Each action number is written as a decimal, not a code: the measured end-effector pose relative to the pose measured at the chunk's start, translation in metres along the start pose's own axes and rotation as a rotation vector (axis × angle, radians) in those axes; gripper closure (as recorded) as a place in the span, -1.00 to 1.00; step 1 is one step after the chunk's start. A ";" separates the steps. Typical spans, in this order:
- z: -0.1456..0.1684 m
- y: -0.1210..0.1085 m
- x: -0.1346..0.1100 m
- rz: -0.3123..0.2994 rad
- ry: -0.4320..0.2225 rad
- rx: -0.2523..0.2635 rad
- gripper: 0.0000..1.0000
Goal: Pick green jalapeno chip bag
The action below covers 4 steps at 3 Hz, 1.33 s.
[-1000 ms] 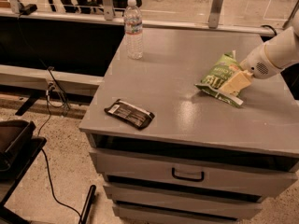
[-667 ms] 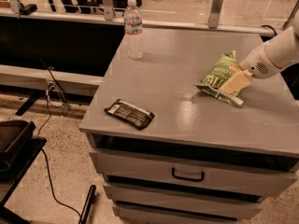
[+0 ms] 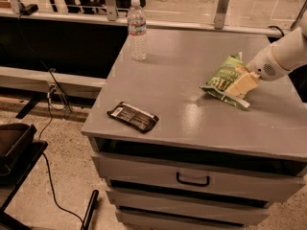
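Nothing appears to have shifted over the past second: the white robot arm reaches in from the right exactly as it did, its cream-coloured gripper (image 3: 242, 84) pressed against the crinkly light-green jalapeno chip bag (image 3: 222, 78), which lies where it lay, on the right side of the grey cabinet top (image 3: 182, 80) with its upper end tipped up off the surface. Whether the gripper has closed on the bag or merely rests against it cannot be told from this angle. The stillness suggests the grasp is being settled rather than the lift begun, since the bag's lower edge sits on the cabinet. Large white lettering crosses the bag's face, but no word of it can be read. Well apart, near the front left corner, lies a flat black-brown packet (image 3: 133, 116) with pale markings, also illegible. A clear plastic water bottle (image 3: 137, 30) stands upright at the back left, its label showing a red band and no readable name.
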State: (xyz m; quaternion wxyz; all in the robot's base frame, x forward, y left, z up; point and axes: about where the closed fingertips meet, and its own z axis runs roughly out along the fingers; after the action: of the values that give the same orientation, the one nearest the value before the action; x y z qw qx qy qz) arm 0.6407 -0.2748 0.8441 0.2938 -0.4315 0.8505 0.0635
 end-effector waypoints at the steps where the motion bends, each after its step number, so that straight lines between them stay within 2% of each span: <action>1: 0.000 0.000 0.000 0.000 0.000 0.000 1.00; 3: 0.000 0.000 0.000 0.000 0.000 0.000 1.00; 4: -0.030 0.011 -0.017 -0.069 -0.042 0.040 1.00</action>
State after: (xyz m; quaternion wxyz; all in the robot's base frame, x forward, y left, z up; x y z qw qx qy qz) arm 0.6264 -0.2670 0.8764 0.3225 -0.4529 0.8299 0.0454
